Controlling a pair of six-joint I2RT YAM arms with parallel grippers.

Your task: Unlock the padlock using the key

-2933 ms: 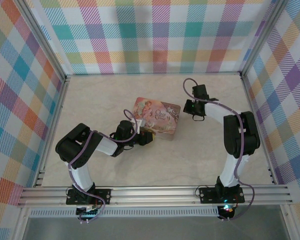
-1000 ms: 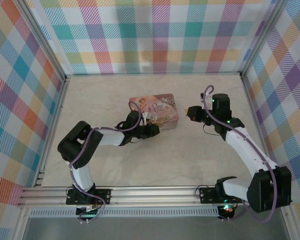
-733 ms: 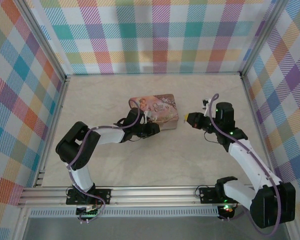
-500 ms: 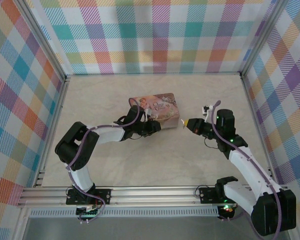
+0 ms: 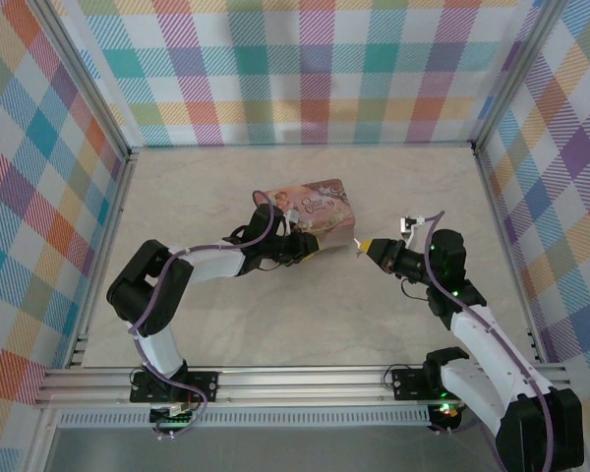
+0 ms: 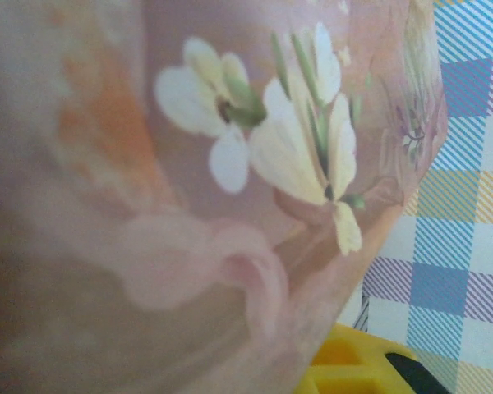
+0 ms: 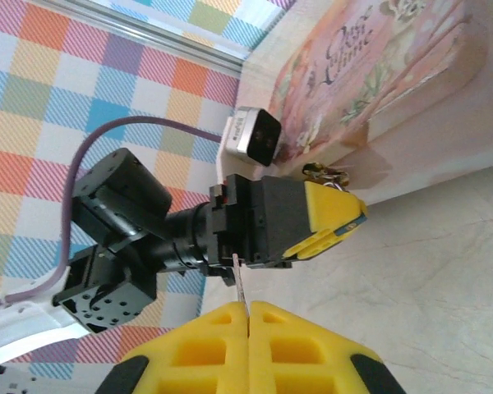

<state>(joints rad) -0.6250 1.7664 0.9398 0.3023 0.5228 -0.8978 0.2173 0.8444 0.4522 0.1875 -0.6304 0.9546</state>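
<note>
In the right wrist view my right gripper (image 7: 248, 305) is shut on the key (image 7: 240, 283), a thin grey sliver sticking out from between its yellow pads. The key points at my left gripper (image 7: 357, 217). That gripper's yellow pads are shut on a thin bluish thing, the padlock (image 7: 350, 223), right at the wall of the pink floral tin (image 7: 378, 74). From above, the left gripper (image 5: 310, 248) sits at the tin's (image 5: 310, 206) near edge. The right gripper (image 5: 366, 246) is a short gap to its right, and the key (image 5: 357, 243) juts towards the left gripper. Most of the padlock is hidden between the pads.
The tin (image 6: 189, 164) presses close against the left wrist camera, with one yellow finger (image 6: 353, 369) at the bottom. Small brass-coloured bits (image 7: 321, 174) hang at the tin's wall behind the left pads. Plaid walls (image 5: 305, 69) enclose the marble table (image 5: 305, 315).
My right gripper has risen with the key and turned towards the left gripper. The tin has tipped and turned slightly under the left gripper.
</note>
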